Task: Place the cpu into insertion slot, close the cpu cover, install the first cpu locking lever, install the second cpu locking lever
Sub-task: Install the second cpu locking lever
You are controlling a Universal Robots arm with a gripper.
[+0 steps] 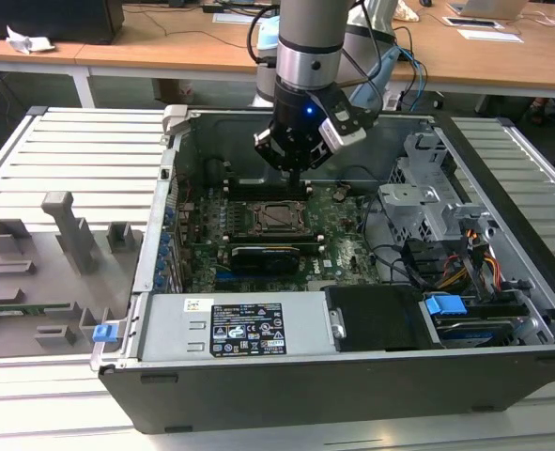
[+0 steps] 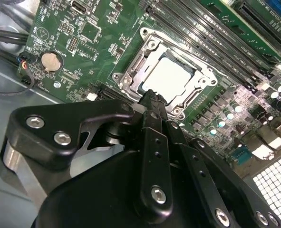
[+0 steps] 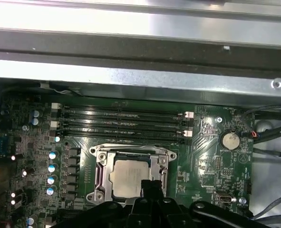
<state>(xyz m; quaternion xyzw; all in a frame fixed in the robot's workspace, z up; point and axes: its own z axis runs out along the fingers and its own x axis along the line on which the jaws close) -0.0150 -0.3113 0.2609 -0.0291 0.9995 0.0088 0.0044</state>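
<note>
1. The gripper (image 1: 296,169) hangs inside the open computer case (image 1: 502,235), above the motherboard (image 1: 343,254), at about 12 o'clock from the socket in the exterior view.
2. In the second wrist view the fingers (image 2: 152,107) are pressed together with nothing between them; their tip sits just at the edge of the cpu cover (image 2: 130,78).
3. The cpu (image 3: 128,178) already lies flat in the insertion slot (image 3: 102,176), its silver top showing through the cover's square opening in both wrist views.
4. The cpu cover is down over the chip, framing it on all sides.
5. Whether either locking lever is latched, I cannot tell.
6. Long black memory slots (image 3: 123,124) run at 12 o'clock from the socket in the first wrist view; a coin battery (image 3: 229,140) sits at about 2 o'clock.
7. In the exterior view a black expansion card (image 1: 269,256) lies at 6 o'clock from the socket, and the power supply (image 1: 244,329) beyond it.
</note>
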